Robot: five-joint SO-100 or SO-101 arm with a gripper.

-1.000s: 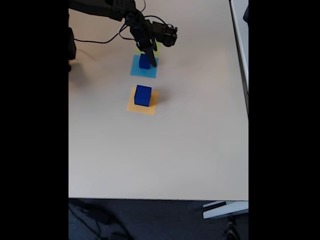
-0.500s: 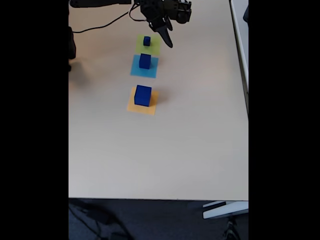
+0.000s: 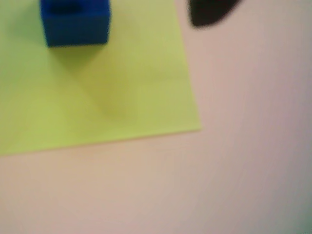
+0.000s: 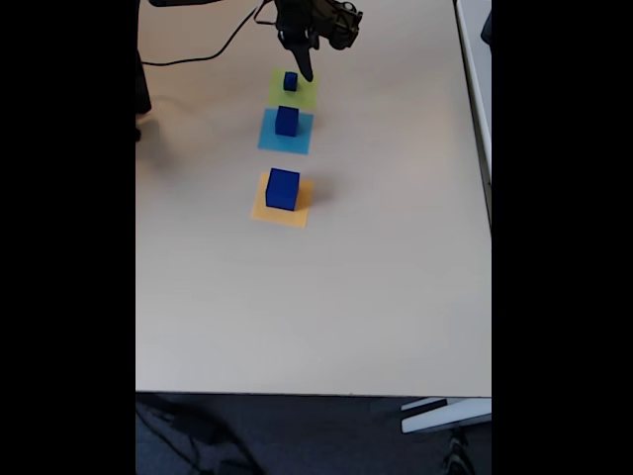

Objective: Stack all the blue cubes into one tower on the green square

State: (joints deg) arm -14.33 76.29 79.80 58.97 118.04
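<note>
Three blue cubes sit in a line down the pale table [image 4: 376, 297] in the fixed view, each one on its own coloured patch. The smallest blue cube [image 4: 290, 81] is up top on the green square [image 4: 300, 96], resting toward the upper left of that patch. Below it the middle blue cube [image 4: 287, 121] stands on the light-blue square [image 4: 272, 141], and further down, a little apart, the largest blue cube [image 4: 283, 189] sits on the orange square [image 4: 287, 214].

Now the arm: it reaches in from the top edge, black and bunched up, with the gripper [image 4: 305, 69] hanging just to the right of the smallest cube. One dark finger [image 4: 306, 65] points down over the green patch's upper right part. Nothing is held, and the jaws stand partly open.

Over to the wrist view, very soft focus. The smallest blue cube [image 3: 75, 22] fills the upper left corner, sitting on the green square [image 3: 122, 97], whose right edge and lower corner show against the table [image 3: 243, 170]. A dark fingertip [image 3: 209, 12] pokes in at the top, off the patch, to the right of the cube and clear of it.

A black cable [image 4: 213, 49] trails across the table's upper left.
</note>
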